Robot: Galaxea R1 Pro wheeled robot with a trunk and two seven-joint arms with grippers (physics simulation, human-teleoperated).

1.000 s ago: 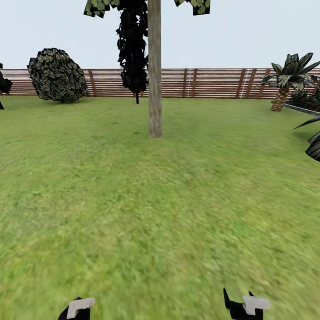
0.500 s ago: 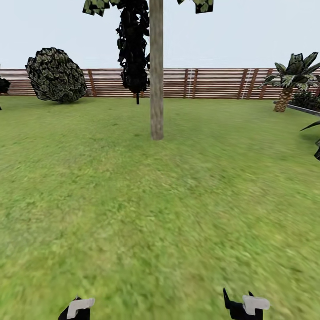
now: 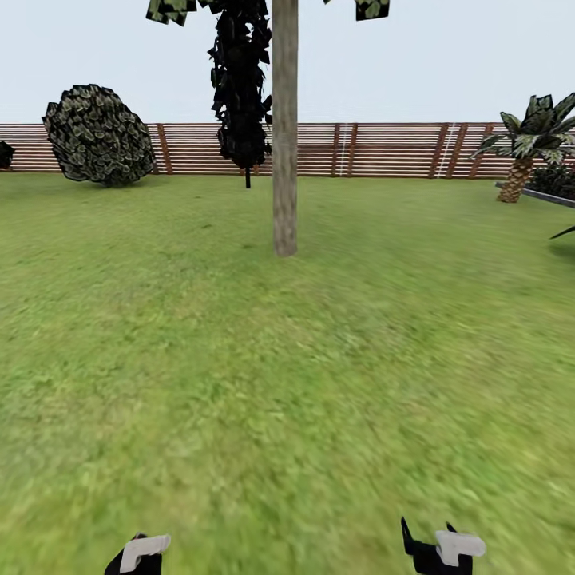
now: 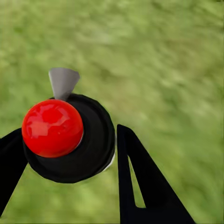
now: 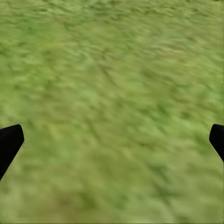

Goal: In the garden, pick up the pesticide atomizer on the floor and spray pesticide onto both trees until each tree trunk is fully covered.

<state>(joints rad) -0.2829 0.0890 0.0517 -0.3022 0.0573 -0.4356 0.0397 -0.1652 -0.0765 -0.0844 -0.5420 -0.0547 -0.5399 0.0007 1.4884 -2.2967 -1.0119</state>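
The pesticide atomizer (image 4: 70,137) has a black round top, a red knob and a grey nozzle; my left gripper (image 4: 70,135) is shut on it above the grass floor (image 4: 168,70). In the head view, a tree trunk (image 3: 285,160) rises straight ahead, some way off on the lawn, with dark ragged foliage (image 3: 239,88) hanging just left of it. My left gripper (image 3: 140,555) and right gripper (image 3: 439,549) sit at the lower edge of that view. In its wrist view the right gripper (image 5: 114,140) is open over bare grass, with nothing between its fingers.
A round leafy bush (image 3: 100,136) stands at the far left by the brown slat fence (image 3: 383,149). A short palm (image 3: 531,148) and a dark raised edge (image 3: 535,194) are at the far right. Open lawn (image 3: 287,383) lies between me and the trunk.
The whole head view has shifted: the trunk looks slightly nearer and the palm has slid toward the right edge, so the camera moved forward. Both grippers keep their places in the view.
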